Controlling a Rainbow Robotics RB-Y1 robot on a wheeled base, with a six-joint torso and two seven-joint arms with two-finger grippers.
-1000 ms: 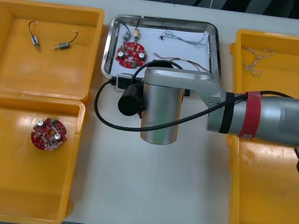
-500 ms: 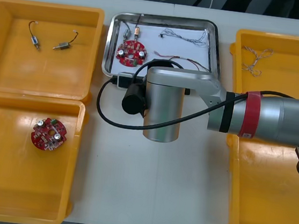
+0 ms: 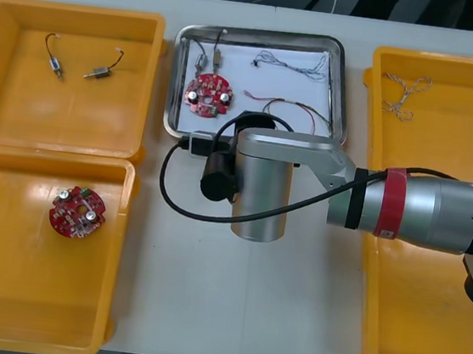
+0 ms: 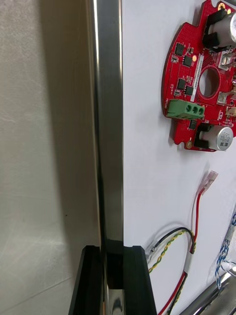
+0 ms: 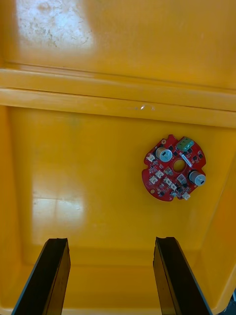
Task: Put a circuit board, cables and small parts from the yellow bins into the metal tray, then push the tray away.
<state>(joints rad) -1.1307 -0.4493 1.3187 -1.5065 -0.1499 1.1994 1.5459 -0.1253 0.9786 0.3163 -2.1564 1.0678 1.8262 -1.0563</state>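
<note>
Bench, far-centre: metal tray loaded, so this looks like the push stage. R end effector is pinching the tray's near rim, one finger inside, one outside, prob. so it can't slip while shoving. L end effector spread, idle over near-left yellow bin. In tray: circuit board, cables, small metal parts.

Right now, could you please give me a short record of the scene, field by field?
Right gripper: shut on the tray, at its near rim
Tray contents: circuit board, cables, small metal parts
Left gripper: open, above the near left bin, which holds a second board
Far left bin: two small metal parts
Far right bin: one thin cable
</note>
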